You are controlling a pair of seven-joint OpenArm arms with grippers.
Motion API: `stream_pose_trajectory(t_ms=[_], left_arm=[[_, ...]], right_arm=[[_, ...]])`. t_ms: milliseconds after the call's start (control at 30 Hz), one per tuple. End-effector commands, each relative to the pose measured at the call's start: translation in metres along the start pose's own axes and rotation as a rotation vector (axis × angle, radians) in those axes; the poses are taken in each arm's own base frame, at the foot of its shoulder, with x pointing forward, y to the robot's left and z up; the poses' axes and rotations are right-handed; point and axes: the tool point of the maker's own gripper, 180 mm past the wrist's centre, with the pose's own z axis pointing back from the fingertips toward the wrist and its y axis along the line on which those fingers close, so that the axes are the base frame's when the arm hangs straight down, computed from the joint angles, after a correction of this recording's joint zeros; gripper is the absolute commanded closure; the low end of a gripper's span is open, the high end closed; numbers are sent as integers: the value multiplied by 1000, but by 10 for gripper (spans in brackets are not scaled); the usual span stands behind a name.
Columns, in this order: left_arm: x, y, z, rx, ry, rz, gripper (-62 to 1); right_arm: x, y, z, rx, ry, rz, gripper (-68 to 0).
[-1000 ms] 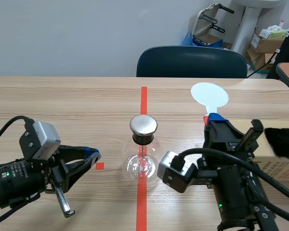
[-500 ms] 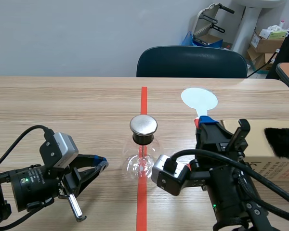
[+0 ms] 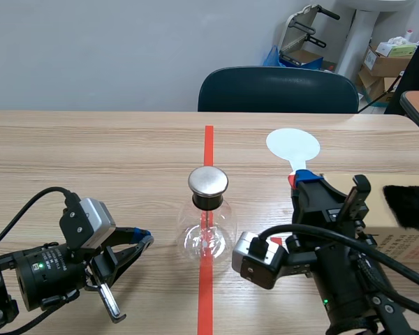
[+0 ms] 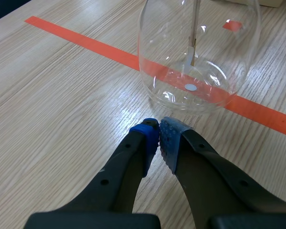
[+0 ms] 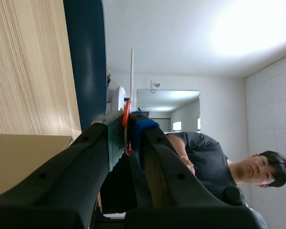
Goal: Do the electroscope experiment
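right jaws clenched on white paddle; left jaws closed empty near flask. advise bringing paddle level to metal cap, slowly.

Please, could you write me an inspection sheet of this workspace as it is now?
Surface: wooden table with orange-red tape marks.
Job's things: electroscope upright on the centre tape line; white paddle held up by the right arm.
Clutter: cardboard box with black fur on it, at the table's right.
Grippers: left gripper shut on nothing, near the electroscope; right gripper shut on the paddle's red handle.
Cables: black cables loop from both arms.
Surroundings: dark chair, cartons, a person in the right wrist view.
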Motion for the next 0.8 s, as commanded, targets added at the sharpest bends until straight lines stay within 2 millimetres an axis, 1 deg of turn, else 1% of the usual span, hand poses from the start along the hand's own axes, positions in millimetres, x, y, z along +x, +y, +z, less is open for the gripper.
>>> stream_pose_trajectory(t_ms=[0, 767], left_arm=[[10, 3, -3, 7, -38, -2, -55], [11, 3, -3, 7, -42, -1, -56]], right_arm=[[-5, -12, -5, -43, 2, 14, -6], [-4, -13, -4, -52, -13, 21, -6]])
